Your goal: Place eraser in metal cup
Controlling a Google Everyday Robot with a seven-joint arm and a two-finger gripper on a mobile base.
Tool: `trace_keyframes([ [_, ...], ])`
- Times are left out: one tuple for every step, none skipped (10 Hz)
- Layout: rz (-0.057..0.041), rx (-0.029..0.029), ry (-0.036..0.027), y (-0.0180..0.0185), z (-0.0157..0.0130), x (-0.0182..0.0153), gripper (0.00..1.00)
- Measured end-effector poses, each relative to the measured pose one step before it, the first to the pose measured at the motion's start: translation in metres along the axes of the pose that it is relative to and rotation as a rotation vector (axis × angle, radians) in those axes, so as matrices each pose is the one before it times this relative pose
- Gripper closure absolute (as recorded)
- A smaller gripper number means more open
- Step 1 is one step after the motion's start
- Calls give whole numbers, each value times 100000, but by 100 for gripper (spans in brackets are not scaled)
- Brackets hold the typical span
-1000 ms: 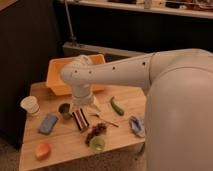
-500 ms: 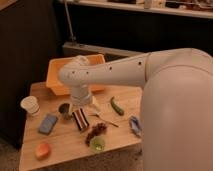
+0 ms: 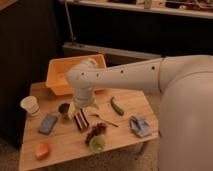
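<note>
While looking down over the wooden desk (image 3: 65, 145), found the hand (image 3: 76, 109) well up over the desk's middle, at the end of a thick white arm (image 3: 120, 75) reaching in from the right. Saw the hand open, holding nothing. Saw the striped eraser (image 3: 81, 120) under the hand on its near side, tilted a little, on or close over the desk top; could not tell whether touching the hand. Noted the metal cup (image 3: 64, 110) upright just left of the hand, beside the eraser but apart from it, with the eraser outside it. Spotted a white paper cup (image 3: 30, 105) upright near the left edge, a flat blue-grey pad (image 3: 48, 123) just in front of the metal cup, and an orange lump (image 3: 42, 150) toward the front left corner. Made out an orange bin (image 3: 60, 75) at the back, partly hidden by the arm. Right of the eraser, picked out a dark red bunch (image 3: 96, 131), a round green thing (image 3: 97, 145) just in front of it, a long green pod (image 3: 116, 106) farther back, and a crumpled blue cloth (image 3: 140, 126) near the right edge.
</note>
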Motion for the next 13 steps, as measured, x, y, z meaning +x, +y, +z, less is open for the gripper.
trace_keyframes([
  [-6249, 147, 237, 393, 27, -144, 21],
  [-4761, 223, 836, 168, -39, 94, 21],
  [-1880, 777, 752, -238, -18, 179, 21],
  [-680, -105, -30, 280, 20, -130, 21],
  [512, 397, -30, 39, 54, -145, 21],
  [442, 2568, 799, -232, 384, -166, 21],
  [209, 976, 373, 265, 609, -166, 21],
  [-79, 1262, -362, 18, 1418, -302, 21],
  [391, 1727, -955, -593, 2077, -241, 21],
  [-192, 587, -1026, -203, 1423, -325, 21],
  [-278, 188, -767, -1, 1570, -343, 21],
  [7, 340, -827, -369, 1436, -134, 21],
  [82, 325, -874, -516, 1365, -2, 21],
])
